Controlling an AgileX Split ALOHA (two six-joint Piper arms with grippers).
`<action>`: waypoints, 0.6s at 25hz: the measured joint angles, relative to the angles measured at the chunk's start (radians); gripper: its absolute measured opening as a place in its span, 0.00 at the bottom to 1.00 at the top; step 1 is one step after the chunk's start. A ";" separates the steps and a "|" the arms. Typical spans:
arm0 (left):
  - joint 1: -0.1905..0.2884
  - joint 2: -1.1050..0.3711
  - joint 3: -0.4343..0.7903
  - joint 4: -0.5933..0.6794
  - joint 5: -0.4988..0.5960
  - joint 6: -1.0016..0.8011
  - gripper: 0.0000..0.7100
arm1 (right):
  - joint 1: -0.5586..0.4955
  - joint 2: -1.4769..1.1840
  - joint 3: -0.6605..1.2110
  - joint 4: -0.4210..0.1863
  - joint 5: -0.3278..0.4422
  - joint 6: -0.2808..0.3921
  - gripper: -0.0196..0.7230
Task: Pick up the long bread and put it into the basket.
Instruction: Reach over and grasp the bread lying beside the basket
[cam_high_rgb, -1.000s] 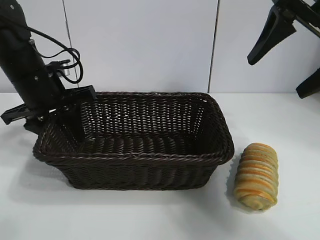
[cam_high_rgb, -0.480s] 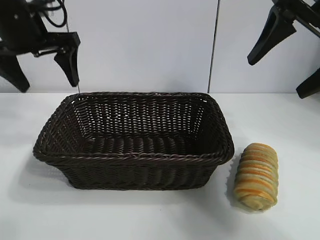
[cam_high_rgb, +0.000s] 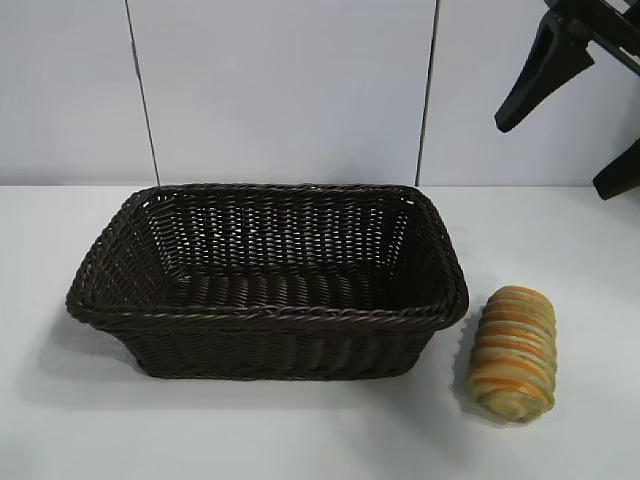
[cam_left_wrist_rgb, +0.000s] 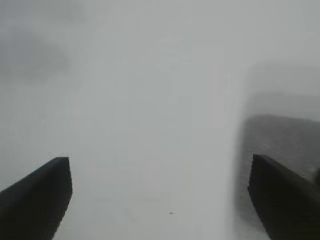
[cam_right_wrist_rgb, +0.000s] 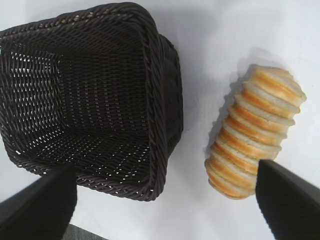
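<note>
The long bread (cam_high_rgb: 514, 350), a ridged loaf with orange, tan and pale-green stripes, lies on the white table just right of the basket (cam_high_rgb: 270, 316). The basket is dark-brown wicker and empty. My right gripper (cam_high_rgb: 548, 158) hangs open high above the bread at the back right. Its wrist view shows the bread (cam_right_wrist_rgb: 255, 130) and the basket's right end (cam_right_wrist_rgb: 150, 75) below the wide-apart fingers, with the gripper (cam_right_wrist_rgb: 162, 172) empty. My left gripper (cam_left_wrist_rgb: 160, 170) is out of the exterior view. Its wrist view shows it open and empty before a blurred grey surface.
A white wall with two dark vertical seams (cam_high_rgb: 428, 90) stands behind the table. White tabletop (cam_high_rgb: 300, 430) runs in front of the basket and bread.
My left arm has risen from beside the basket's left end and left the exterior view. The right arm, the basket and the bread have not moved.
</note>
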 joint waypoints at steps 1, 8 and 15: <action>0.012 -0.022 0.000 -0.018 0.006 0.012 0.98 | 0.000 0.000 0.000 -0.001 0.000 0.000 0.96; 0.013 -0.267 0.000 -0.059 0.020 0.052 0.98 | 0.000 0.000 0.000 -0.013 0.001 -0.001 0.96; -0.029 -0.577 0.000 -0.148 0.033 0.067 0.98 | 0.000 0.000 0.000 -0.018 0.004 -0.015 0.96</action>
